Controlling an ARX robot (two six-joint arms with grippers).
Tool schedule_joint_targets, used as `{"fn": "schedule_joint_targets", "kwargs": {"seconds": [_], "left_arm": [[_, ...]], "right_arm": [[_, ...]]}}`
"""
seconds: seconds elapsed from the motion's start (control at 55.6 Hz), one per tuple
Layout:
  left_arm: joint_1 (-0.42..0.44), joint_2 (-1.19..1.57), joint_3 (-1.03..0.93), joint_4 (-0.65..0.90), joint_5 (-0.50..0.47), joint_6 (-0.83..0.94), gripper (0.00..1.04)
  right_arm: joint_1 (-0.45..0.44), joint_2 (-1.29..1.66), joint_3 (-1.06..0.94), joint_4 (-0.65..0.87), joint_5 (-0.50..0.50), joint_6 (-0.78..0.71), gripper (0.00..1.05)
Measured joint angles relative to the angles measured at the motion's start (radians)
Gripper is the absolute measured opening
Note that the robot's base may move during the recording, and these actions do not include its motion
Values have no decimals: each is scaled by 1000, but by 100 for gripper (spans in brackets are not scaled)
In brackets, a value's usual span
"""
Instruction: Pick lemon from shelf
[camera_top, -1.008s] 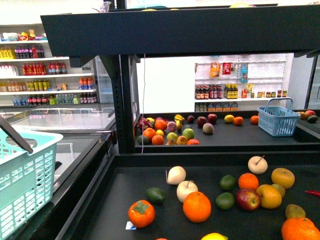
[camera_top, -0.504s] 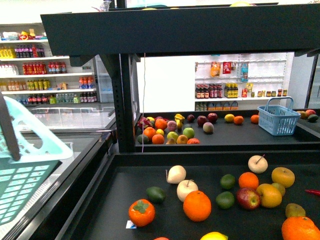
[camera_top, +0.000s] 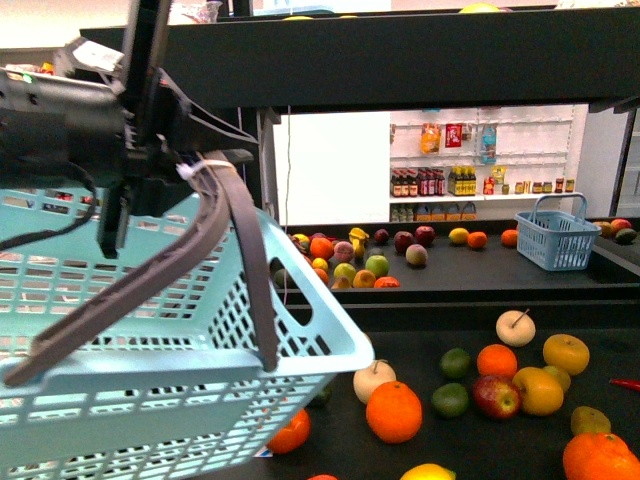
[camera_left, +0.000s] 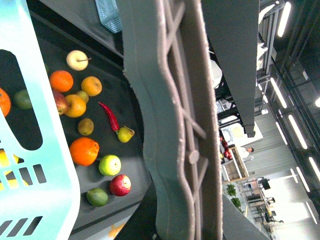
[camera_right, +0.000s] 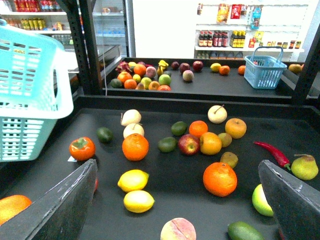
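Right pincer (camera_right: 177, 166), released wide, is nearer: lemon (camera_right: 133, 180) lies just ahead on the shelf (camera_right: 50, 170), long axis left-right; left pincer (camera_top: 150, 185) grasps basket handle (camera_left: 175, 125)

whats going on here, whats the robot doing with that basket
The left gripper is shut on the handle of a light blue basket, holding it up beside the black shelf. The right gripper hangs over the fruit on the shelf with its jaws open and empty. The lemon lies among the fruit, not yet picked.
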Motion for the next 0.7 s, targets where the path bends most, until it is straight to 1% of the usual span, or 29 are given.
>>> {"fn": "schedule_joint_targets", "kwargs": {"seconds": [0.216,0.486,0.702], "left_arm": [[-58,78,97,26,26,14,9],[-98,149,148,20,34,23,9],[-113,172,179,-41,16,67,9]], "right_arm": [[0,0,0,0,0,0,97],[0,0,0,0,0,0,97],[0,0,0,0,0,0,97]]}}
